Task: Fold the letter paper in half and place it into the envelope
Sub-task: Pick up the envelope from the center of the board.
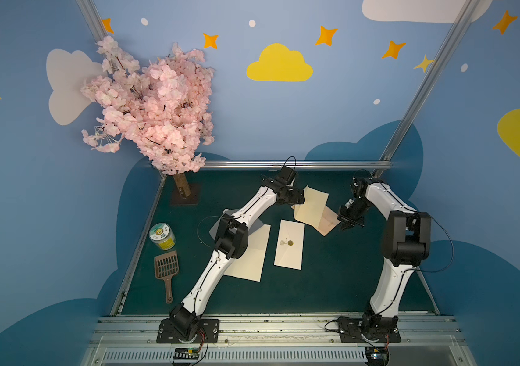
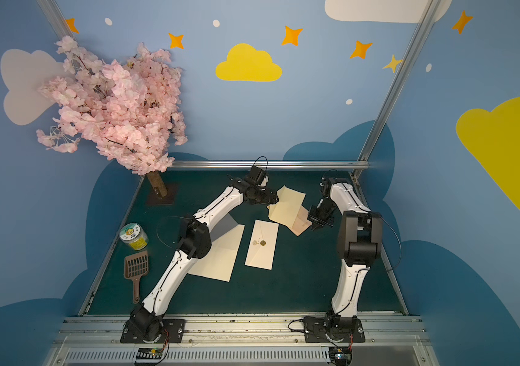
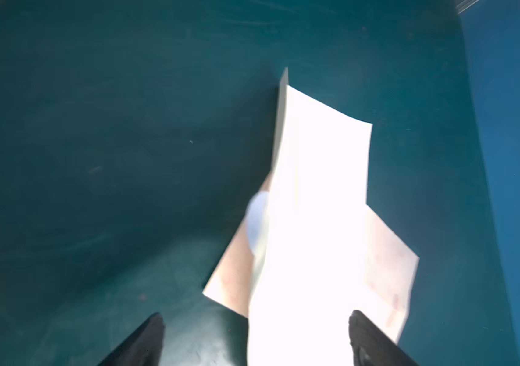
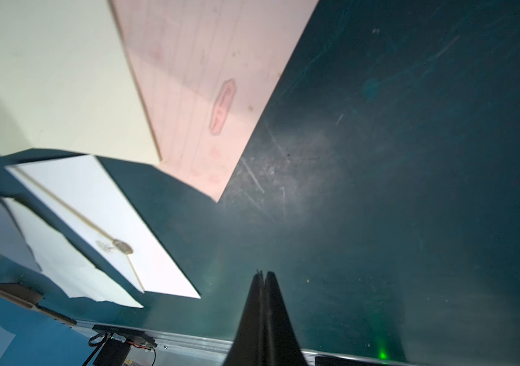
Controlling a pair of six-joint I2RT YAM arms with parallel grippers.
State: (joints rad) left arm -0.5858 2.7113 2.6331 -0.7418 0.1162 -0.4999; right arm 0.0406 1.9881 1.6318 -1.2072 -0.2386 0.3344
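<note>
The letter paper [image 1: 312,207] [image 2: 288,206] lies at the back right of the green mat. Its cream half is folded up over the pink lined half [image 4: 208,79]. My left gripper [image 1: 300,197] [image 2: 275,199] is at the paper's left edge. In the left wrist view it [image 3: 257,336] is open, with the bright paper [image 3: 315,221] running between the two spread fingers, neither pressing it. The cream envelope [image 1: 288,244] [image 2: 262,245] [image 4: 100,221], with a round seal, lies flat mid-mat. My right gripper [image 1: 345,226] [image 2: 317,226] [image 4: 263,275] is shut and empty, just right of the pink corner.
A larger cream sheet [image 1: 252,256] with a grey flap lies under the left arm. A yellow-filled jar [image 1: 162,236] and a brown slotted scoop [image 1: 167,269] sit at the mat's left edge. A pink blossom tree [image 1: 154,104] stands at the back left.
</note>
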